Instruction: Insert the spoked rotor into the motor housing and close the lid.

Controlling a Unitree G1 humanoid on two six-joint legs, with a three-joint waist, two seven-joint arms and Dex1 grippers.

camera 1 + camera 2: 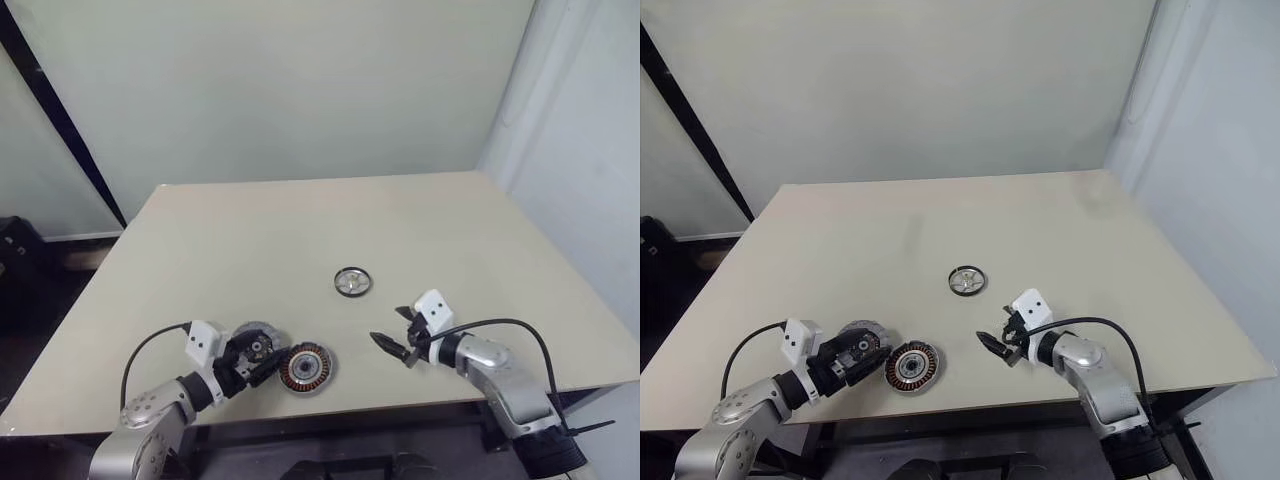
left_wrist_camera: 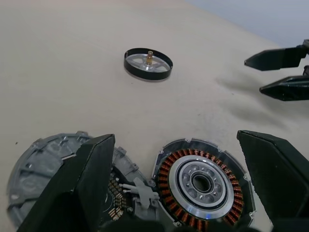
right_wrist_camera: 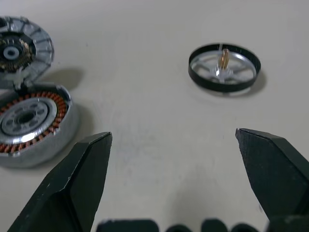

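The spoked rotor, a silver wheel with a dark rim and a brass pin at its hub, lies flat near the table's middle. The motor housing, with copper windings around a silver hub, sits near the front edge. Its grey lid lies swung open beside it, to its left. My left gripper is open right at the housing and lid, holding nothing; whether it touches them I cannot tell. My right gripper is open and empty, right of the housing and in front of the rotor, which lies a short way beyond its fingertips.
The beige table has its front edge close below the housing. A pale wall stands behind it and a light partition to the right. Bare tabletop separates the rotor from the housing.
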